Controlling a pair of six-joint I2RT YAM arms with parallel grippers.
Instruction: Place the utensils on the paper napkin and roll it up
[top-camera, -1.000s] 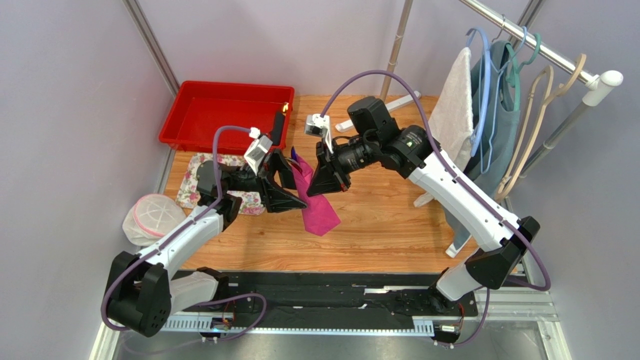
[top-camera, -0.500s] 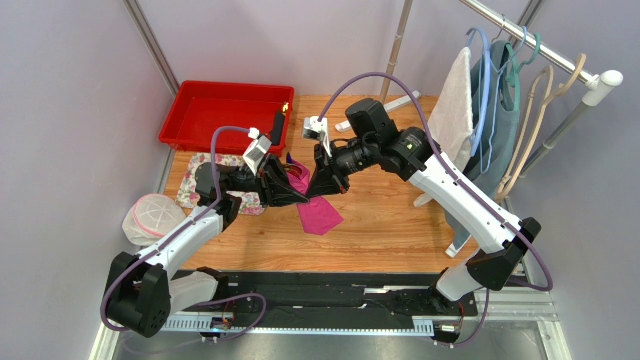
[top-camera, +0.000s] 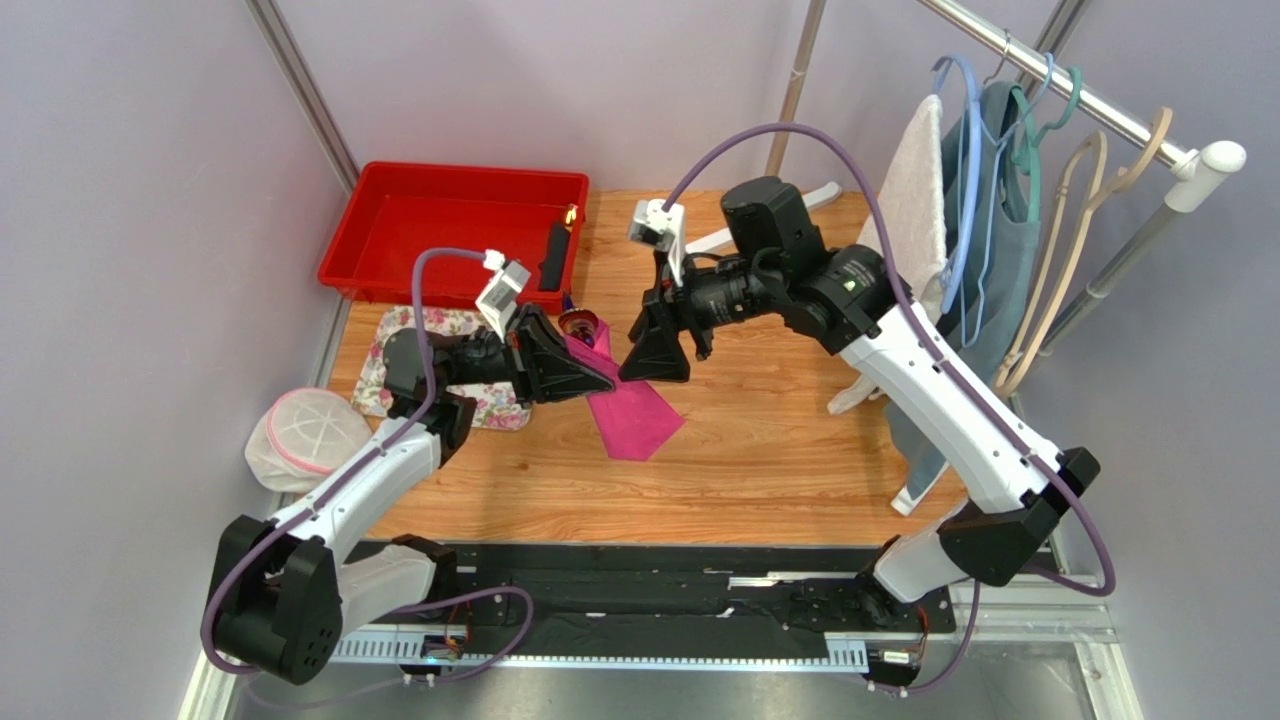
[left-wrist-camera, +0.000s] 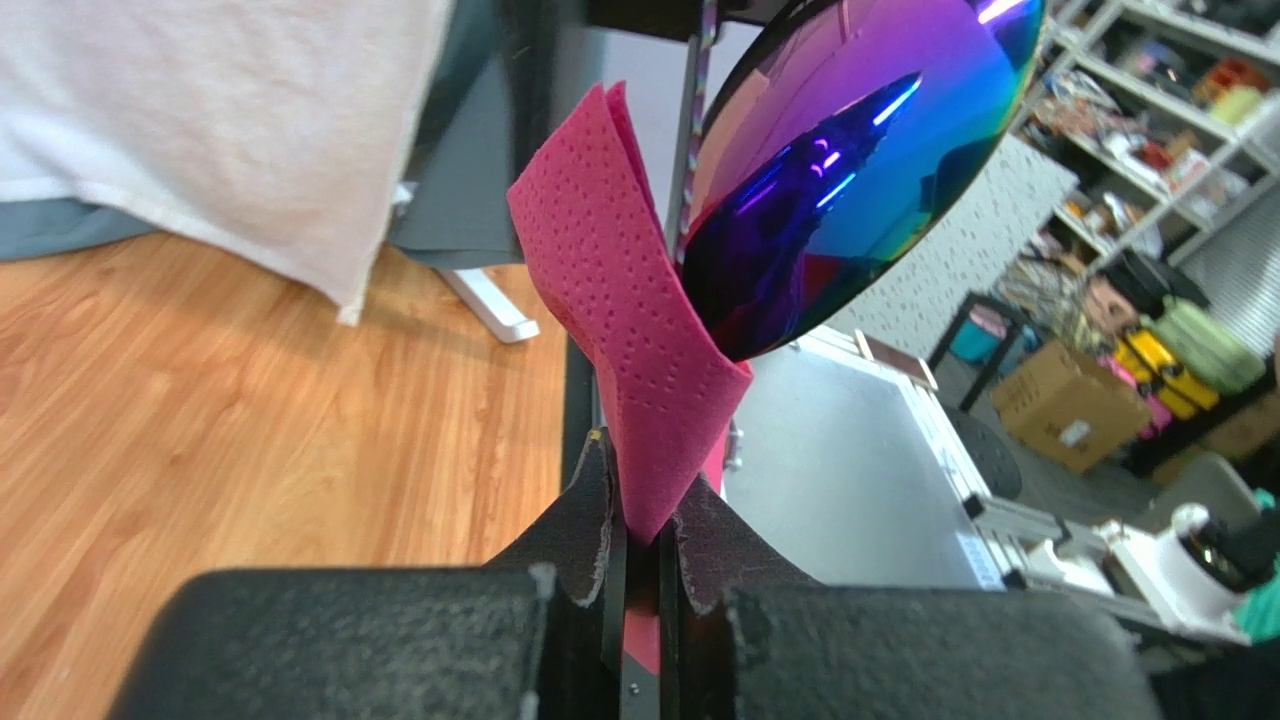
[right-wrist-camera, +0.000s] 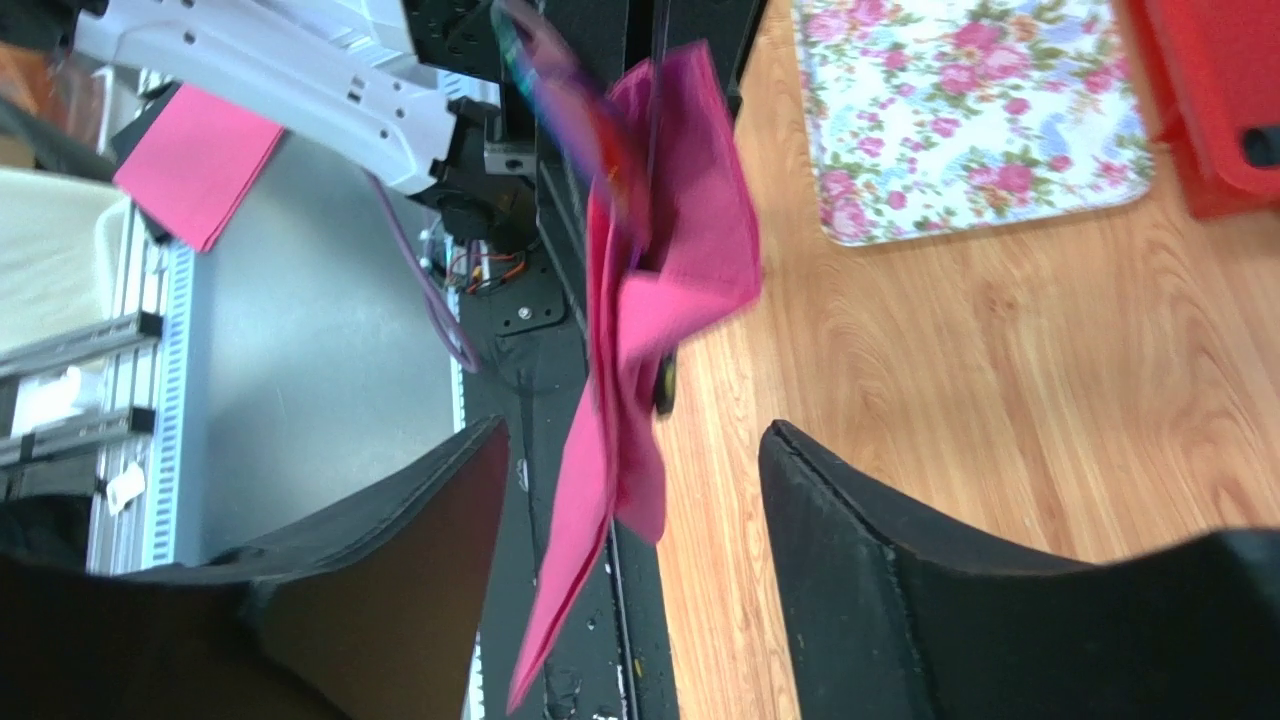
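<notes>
Your left gripper (left-wrist-camera: 639, 558) is clenched on the thin magenta-pink paper napkin (left-wrist-camera: 631, 323), whose tail droops towards the wooden table (top-camera: 751, 435). An iridescent purple metal spoon (left-wrist-camera: 842, 150) pokes from the fold. Your right gripper (right-wrist-camera: 631, 450) is spread wide and grasps nothing; the napkin hangs between its fingers.

Left arm (top-camera: 353, 488) and right arm (top-camera: 939, 398) — white shells, black joints, looping purple cables (top-camera: 796, 128) (white wrist cameras (top-camera: 504, 293)).

walls (top-camera: 135, 225): plain lilac-grey around me | desk (top-camera: 781, 450): light wood grain | my right: metal clothes rail (top-camera: 1120, 105) with hangers (top-camera: 956, 63), white towel (top-camera: 909, 210), grey-blue garment (top-camera: 1007, 225) | light: even, soft shadows
</notes>
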